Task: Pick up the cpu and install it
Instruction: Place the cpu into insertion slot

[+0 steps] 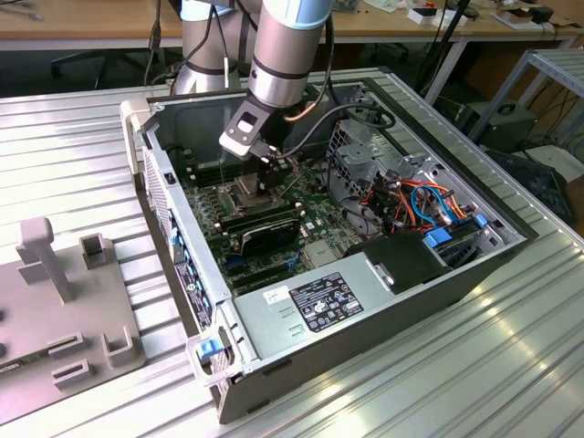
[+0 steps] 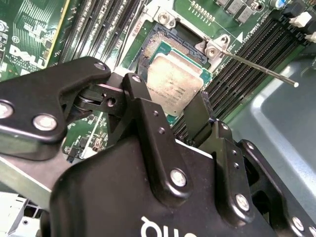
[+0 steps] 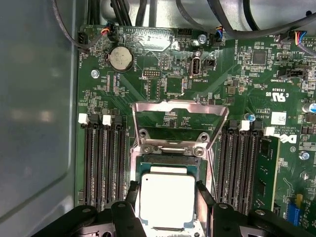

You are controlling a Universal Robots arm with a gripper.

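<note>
Two gripper fingers (image 3: 205,196) clamp cpu (image 3: 167,200) by opposite edges, over open socket (image 3: 170,159), latch frame (image 3: 180,109) raised

My tabletop (image 1: 511,365): ribbed metal | open computer case (image 1: 383,339) lies on it | grey fixture plate (image 1: 27,310) at exterior view's left

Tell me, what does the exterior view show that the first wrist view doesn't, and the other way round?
The exterior view adds the arm, the whole computer case and the grey power supply. The first wrist view adds the coin battery, the raised socket frame and the cpu, gripped by the claw. Both share the green motherboard.
</note>
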